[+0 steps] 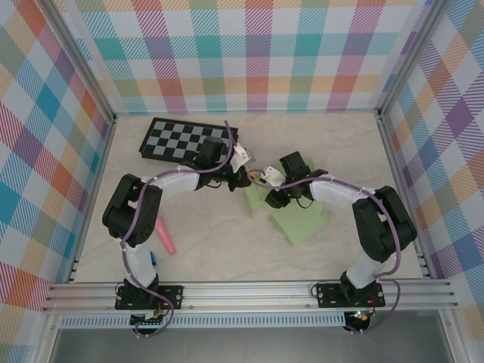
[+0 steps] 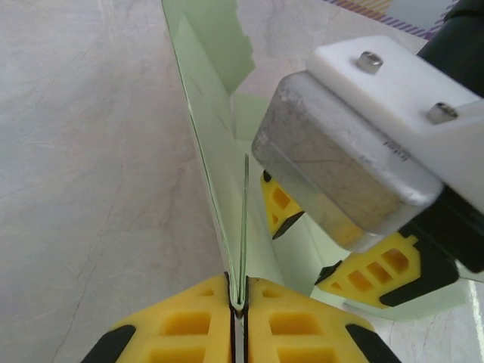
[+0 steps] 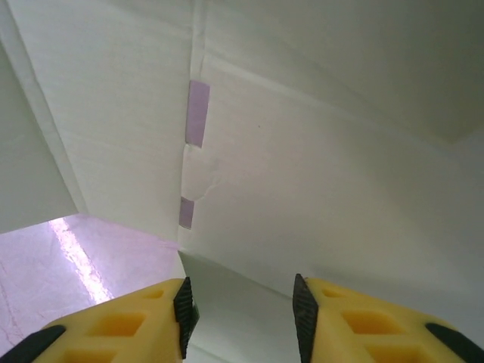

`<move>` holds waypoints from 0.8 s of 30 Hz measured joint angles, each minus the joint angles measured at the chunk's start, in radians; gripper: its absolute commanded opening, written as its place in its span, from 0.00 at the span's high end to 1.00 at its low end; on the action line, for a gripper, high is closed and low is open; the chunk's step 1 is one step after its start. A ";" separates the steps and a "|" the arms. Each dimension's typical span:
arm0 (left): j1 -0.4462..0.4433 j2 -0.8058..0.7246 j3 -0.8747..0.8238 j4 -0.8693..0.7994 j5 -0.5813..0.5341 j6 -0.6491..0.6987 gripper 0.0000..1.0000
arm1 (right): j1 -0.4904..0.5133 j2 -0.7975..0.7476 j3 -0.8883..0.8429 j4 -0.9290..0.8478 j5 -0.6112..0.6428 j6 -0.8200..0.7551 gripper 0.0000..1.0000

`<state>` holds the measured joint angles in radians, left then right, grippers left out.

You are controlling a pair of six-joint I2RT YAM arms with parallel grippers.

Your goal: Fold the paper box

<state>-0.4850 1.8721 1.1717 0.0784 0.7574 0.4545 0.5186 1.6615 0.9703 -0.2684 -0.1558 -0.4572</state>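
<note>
The paper box (image 1: 306, 221) is pale green card, partly flat on the table right of centre, with one panel lifted at its left end (image 1: 254, 200). My left gripper (image 1: 243, 180) is shut on the thin edge of that raised panel, which stands upright between its yellow pads (image 2: 240, 301). My right gripper (image 1: 266, 187) faces it from the right, open, with yellow fingers (image 2: 281, 206) showing beside the card. In the right wrist view the open gripper (image 3: 240, 318) sits close against the box's panels (image 3: 318, 174), a folded flap lying in the gap between the jaws.
A black-and-grey checkerboard (image 1: 184, 140) lies at the back left, just behind the left arm. A pink marker (image 1: 165, 235) and a small blue object (image 1: 152, 260) lie near the left arm's base. Plaid walls enclose the table.
</note>
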 measured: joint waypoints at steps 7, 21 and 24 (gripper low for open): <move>-0.005 0.010 0.006 -0.006 -0.024 0.034 0.90 | -0.039 -0.097 -0.060 0.045 -0.052 0.066 0.48; -0.012 0.007 0.003 -0.006 -0.075 0.060 0.89 | -0.151 -0.275 -0.159 0.225 -0.151 0.819 0.41; -0.012 0.001 0.002 -0.006 -0.081 0.065 0.86 | -0.151 -0.281 -0.159 0.254 -0.127 1.151 0.36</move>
<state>-0.4973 1.8732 1.1736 0.0727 0.6762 0.5198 0.3679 1.3808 0.8116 -0.0147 -0.2829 0.6941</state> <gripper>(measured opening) 0.129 0.582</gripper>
